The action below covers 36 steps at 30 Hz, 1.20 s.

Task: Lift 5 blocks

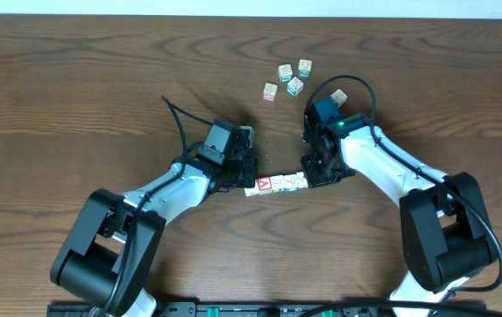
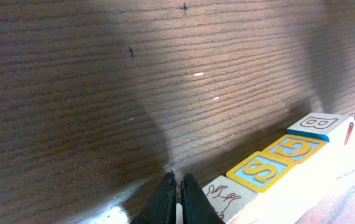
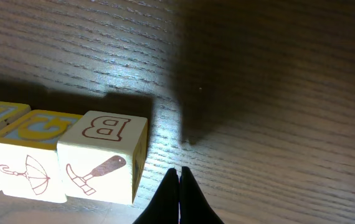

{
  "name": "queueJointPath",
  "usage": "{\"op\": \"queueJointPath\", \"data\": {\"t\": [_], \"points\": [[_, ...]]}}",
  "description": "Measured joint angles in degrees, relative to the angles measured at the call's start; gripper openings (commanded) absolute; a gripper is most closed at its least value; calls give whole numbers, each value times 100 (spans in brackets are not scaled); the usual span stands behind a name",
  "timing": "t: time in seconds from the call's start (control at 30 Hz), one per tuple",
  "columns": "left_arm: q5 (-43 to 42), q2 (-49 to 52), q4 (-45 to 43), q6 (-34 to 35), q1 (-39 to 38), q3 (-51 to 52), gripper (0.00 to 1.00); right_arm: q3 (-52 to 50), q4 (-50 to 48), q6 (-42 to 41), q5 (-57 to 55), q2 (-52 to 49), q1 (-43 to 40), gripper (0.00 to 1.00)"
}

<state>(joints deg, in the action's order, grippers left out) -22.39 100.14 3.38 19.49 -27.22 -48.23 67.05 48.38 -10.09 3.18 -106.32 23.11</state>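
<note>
**Dark wood counter: a row of blocks caught end to end between two closed pairs of jaws**

Dark, grained wood fills the counter [image 1: 75, 88], bare except for two groups of alphabet cubes. Both arms' jaws are pressed fully shut, with nothing gripped between their fingers. They work as blunt pushers instead.

The row of blocks [image 1: 277, 183] lies between them in the middle of the counter. It looks like five cubes side by side, though the overhead view is too small to count for certain. The red A block [image 1: 265, 184] sits near the left end. The left jaws stand just beside that end, next to a cube with a line drawing [image 2: 227, 194]. The right jaws stand just beside the B block [image 3: 106, 155] at the other end, low by its bottom corner. Neither wrist view settles whether the tips are touching. I also cannot tell whether the row rests on the wood or is already clear of it.

The main risk is buckling. Only pressure on the ends would hold the row together, so a weak or uneven squeeze could let the middle cubes sag and drop out. The thin tips give little contact, and the right pair sits low on the B block, so a push there could tip or swing that cube out of line. Unequal lifting by the two arms would break the row too.

Five loose blocks [image 1: 295, 85] lie beyond the row, one of them right by the right arm's gripper.
</note>
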Motion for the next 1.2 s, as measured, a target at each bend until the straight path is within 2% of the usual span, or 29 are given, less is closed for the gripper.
{"op": "queueJointPath", "data": {"t": [1.2], "points": [[-127, 0, 2, 0, 0, 0, 7, 0, 0, 0, 0, 0, 0, 1]]}}
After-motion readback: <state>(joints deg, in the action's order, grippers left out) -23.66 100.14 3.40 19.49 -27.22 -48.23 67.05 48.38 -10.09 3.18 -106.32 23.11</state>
